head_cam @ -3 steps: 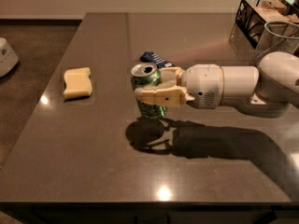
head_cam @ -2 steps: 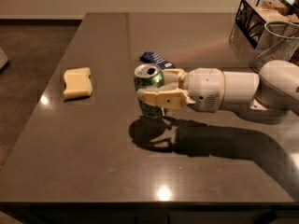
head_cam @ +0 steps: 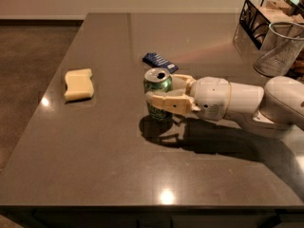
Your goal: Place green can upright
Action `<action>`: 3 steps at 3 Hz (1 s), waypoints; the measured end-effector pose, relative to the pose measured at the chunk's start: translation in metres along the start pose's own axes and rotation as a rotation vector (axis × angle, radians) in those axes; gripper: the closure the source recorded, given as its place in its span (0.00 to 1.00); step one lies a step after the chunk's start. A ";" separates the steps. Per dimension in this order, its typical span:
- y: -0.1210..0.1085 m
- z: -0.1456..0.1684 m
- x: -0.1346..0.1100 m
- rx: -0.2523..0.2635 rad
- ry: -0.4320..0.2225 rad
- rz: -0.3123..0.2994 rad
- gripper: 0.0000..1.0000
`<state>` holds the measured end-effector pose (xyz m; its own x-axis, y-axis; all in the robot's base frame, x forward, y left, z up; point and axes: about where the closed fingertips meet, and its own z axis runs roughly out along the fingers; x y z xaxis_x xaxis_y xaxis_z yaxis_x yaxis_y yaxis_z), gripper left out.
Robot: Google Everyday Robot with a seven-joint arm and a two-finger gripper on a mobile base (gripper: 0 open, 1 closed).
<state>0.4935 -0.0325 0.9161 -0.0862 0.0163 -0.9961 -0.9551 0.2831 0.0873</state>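
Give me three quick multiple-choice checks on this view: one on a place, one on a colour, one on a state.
1. Where is the dark blue wrapper? A just beyond the green can; B on top of the can; C on the floor.
2. What colour is the sponge? A red; B pale yellow; C black.
3. How is the green can? A lying loose on its side; B upright in the gripper; C crushed flat.
Answers: 1 A, it lies just behind the can. 2 B, pale yellow at left. 3 B, its pull-tab top faces up with the gripper opening around it.
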 end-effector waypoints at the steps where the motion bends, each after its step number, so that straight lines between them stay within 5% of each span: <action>1: -0.010 -0.004 0.010 0.026 -0.002 0.001 0.39; 3: -0.007 0.000 0.009 0.018 -0.002 -0.002 0.00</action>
<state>0.5000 -0.0341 0.9068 -0.0841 0.0174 -0.9963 -0.9499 0.3006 0.0854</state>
